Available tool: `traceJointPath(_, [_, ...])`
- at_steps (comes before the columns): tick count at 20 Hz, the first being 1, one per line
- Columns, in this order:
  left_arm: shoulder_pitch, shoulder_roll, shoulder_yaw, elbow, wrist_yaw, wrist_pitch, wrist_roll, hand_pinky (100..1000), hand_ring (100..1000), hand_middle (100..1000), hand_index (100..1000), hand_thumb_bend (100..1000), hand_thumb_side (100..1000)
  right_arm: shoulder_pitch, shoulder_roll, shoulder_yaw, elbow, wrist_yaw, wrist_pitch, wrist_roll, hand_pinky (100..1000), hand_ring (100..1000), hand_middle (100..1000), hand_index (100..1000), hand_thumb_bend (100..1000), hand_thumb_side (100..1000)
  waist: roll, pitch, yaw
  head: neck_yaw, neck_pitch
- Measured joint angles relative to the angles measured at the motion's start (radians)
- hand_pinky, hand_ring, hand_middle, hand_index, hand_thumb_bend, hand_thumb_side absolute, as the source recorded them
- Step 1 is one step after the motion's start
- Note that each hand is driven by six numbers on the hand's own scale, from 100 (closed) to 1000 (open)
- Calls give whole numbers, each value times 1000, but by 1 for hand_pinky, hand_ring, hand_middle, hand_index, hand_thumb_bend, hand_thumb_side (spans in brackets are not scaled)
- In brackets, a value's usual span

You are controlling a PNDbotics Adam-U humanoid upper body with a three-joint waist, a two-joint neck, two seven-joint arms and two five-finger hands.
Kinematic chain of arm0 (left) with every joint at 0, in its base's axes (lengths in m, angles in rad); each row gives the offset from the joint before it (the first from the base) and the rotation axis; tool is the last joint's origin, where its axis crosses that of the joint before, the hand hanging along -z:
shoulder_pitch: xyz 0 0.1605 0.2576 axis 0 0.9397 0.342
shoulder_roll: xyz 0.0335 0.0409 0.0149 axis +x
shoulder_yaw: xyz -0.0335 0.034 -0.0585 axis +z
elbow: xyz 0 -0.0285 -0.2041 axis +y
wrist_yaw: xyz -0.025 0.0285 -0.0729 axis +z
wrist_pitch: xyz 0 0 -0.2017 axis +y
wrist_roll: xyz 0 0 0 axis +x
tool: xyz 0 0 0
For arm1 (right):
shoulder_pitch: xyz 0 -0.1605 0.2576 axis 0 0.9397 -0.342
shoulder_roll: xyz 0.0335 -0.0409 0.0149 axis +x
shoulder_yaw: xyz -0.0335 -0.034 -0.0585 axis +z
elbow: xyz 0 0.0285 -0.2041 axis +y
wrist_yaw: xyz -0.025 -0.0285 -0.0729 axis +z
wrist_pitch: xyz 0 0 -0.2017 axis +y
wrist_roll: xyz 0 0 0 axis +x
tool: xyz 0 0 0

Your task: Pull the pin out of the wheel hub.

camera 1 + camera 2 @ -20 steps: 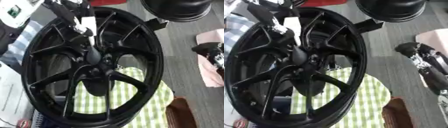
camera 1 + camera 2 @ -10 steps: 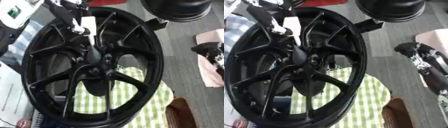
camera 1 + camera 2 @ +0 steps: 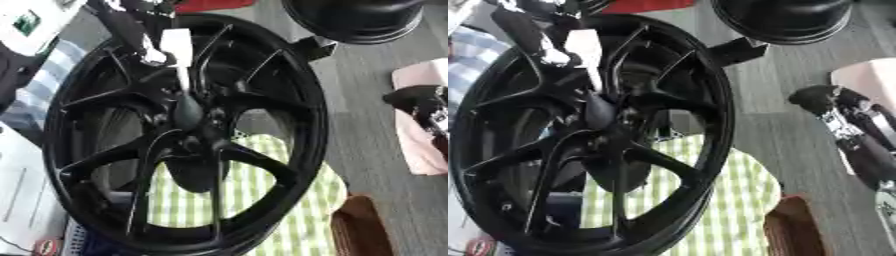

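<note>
Left eye view: the left hand [image 3: 144, 32] reaches in above the wheel hub [image 3: 188, 112]; its fingers pinch the top of the white pin [image 3: 178, 50], which runs down into the hub.
Right eye view: the right hand [image 3: 859, 145] idles right of the hub, fingers unclear.
Risk: a skewed pull could jam the pin or tip the wheel.

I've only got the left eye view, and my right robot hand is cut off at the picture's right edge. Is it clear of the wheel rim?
Observer: Yes. The right eye view shows more of the right robot hand, with a strip of grey floor between it and the rim of the wheel.
Operator: Where does its arm run?
Observer: Past a silver finger joint, a black finger segment slants down to that picture's right edge; the forearm is out of view.
</note>
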Motion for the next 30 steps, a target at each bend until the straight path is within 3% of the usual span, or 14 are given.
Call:
traceJointPath(6, [-5, 0, 17, -25, 28, 40, 0, 757, 570, 445, 550, 187, 176, 3, 0, 0, 0, 0, 5, -3, 969, 844, 700, 732, 100, 581, 0, -1, 3, 0, 0])
traceJointPath(19, [-43, 27, 88, -57, 70, 101, 6, 743, 537, 400, 500, 202, 223, 10, 0, -6, 0, -9, 4, -7, 968, 844, 700, 732, 100, 574, 1, -15, 13, 0, 7])
traceJointPath(25, [-48, 80, 178, -61, 81, 130, 37, 744, 525, 393, 501, 128, 206, 22, -2, -12, 0, -9, -1, -13, 967, 843, 700, 732, 100, 565, 2, -30, 35, -10, 20])
traceJointPath(30, [41, 184, 289, -39, 93, 164, 99, 746, 515, 385, 502, 100, 198, 40, -9, -27, 0, -9, -11, -29, 965, 842, 700, 731, 100, 556, 0, -41, 70, -41, 38])
